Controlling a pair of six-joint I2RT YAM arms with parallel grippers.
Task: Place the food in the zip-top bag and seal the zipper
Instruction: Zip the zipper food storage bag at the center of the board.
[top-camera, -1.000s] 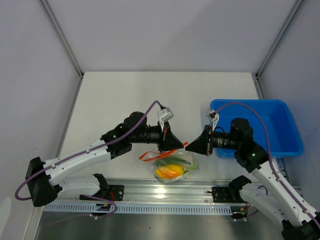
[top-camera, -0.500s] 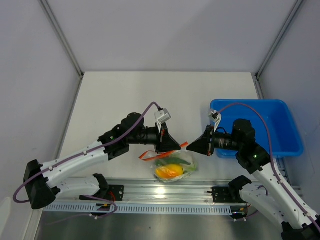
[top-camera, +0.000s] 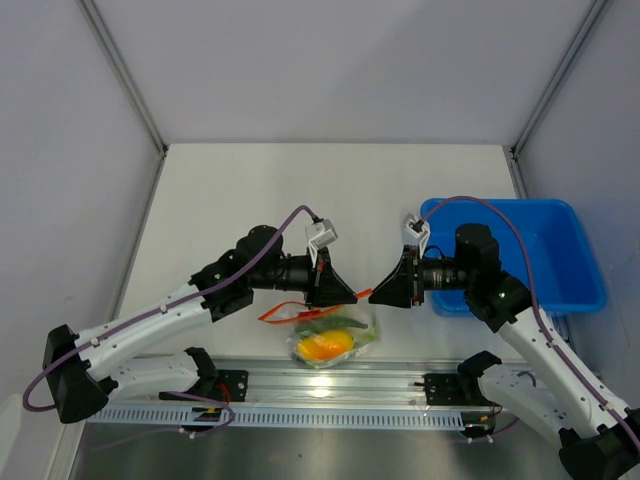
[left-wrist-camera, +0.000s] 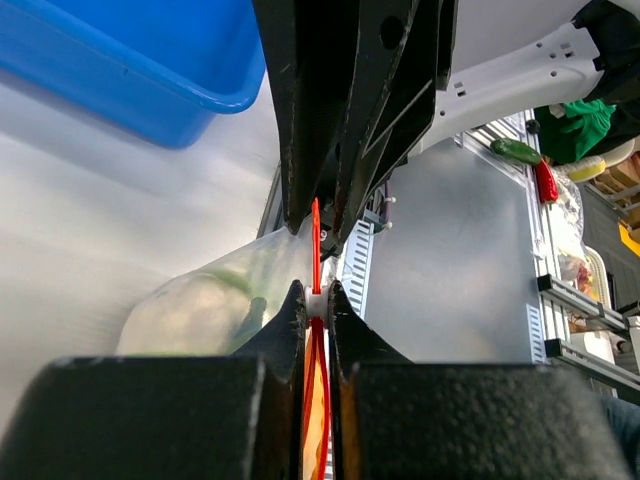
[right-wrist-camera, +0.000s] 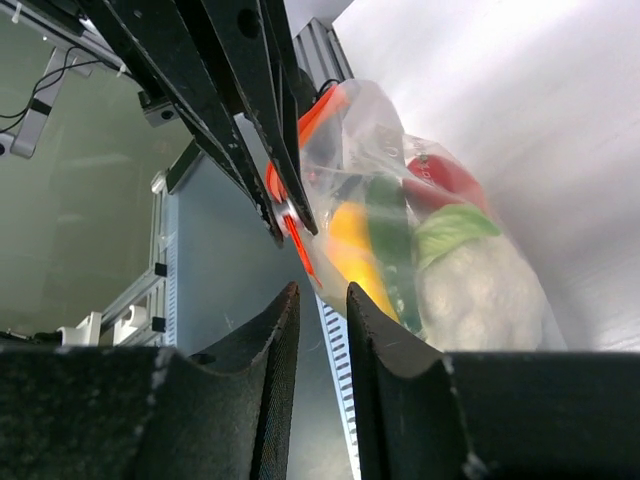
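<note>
The left fingers (left-wrist-camera: 302, 320) pinch the zipper (left-wrist-camera: 316, 235); the right fingers (right-wrist-camera: 280, 330) stand slightly apart, empty. Food (right-wrist-camera: 395, 245) blurs inside the zip-top bag (top-camera: 335, 335).

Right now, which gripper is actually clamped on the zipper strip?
The left gripper: its fingers are closed on the orange-red zipper. The right gripper sits at the strip's other end, but its wrist view shows nothing between its fingers.

Robot lab cell: white table (top-camera: 250, 190), plain grey enclosure walls (top-camera: 330, 70), aluminium mounting rail (top-camera: 330, 385).
</note>
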